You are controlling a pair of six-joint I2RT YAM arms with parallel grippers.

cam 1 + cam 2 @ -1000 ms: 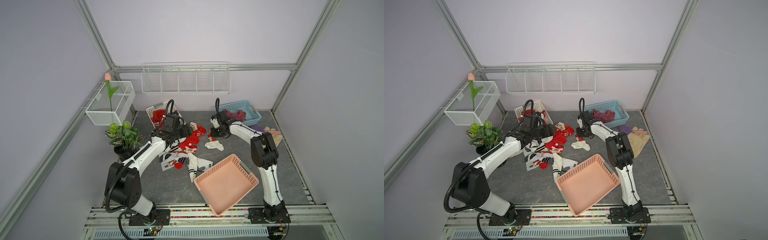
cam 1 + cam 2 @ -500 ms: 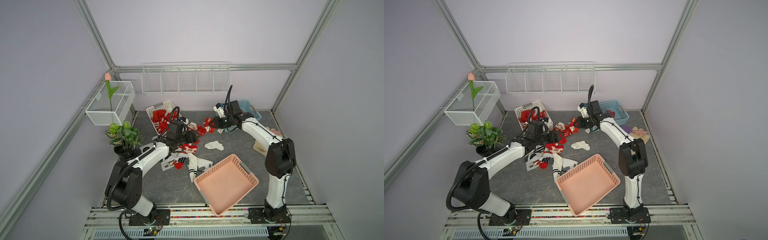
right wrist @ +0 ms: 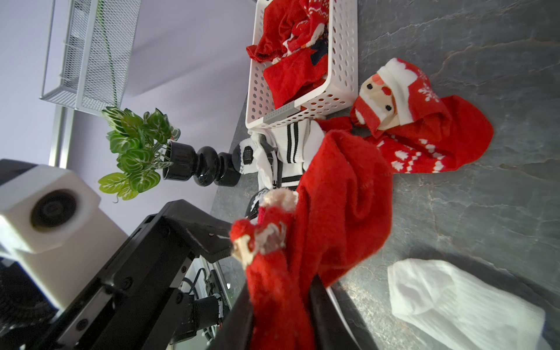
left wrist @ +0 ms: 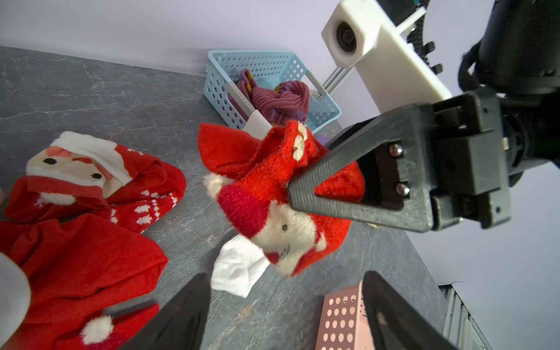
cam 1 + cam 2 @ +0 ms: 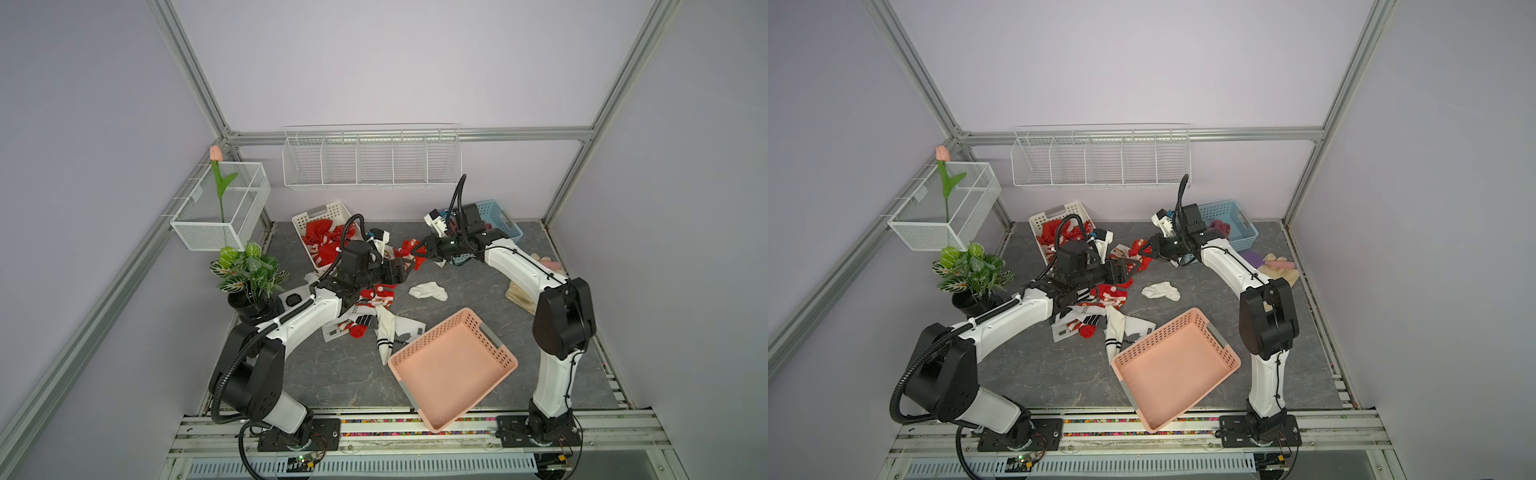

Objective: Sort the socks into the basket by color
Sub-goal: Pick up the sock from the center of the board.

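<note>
My right gripper is shut on a red Santa sock and holds it off the table, between the white basket of red socks and the blue basket of purple socks. Facing it, my left gripper stands open and empty, its fingertips just short of the hanging sock. In both top views the two grippers nearly meet. More red and white striped socks lie piled under the left arm. A white sock lies alone.
An empty pink basket sits tilted at the front. Beige gloves lie at the right edge. A potted plant stands at the left. Wire baskets hang on the walls.
My right gripper lifted the red sock off the table and carried it leftward. My left gripper swung from the white basket toward the middle and now faces the sock.
</note>
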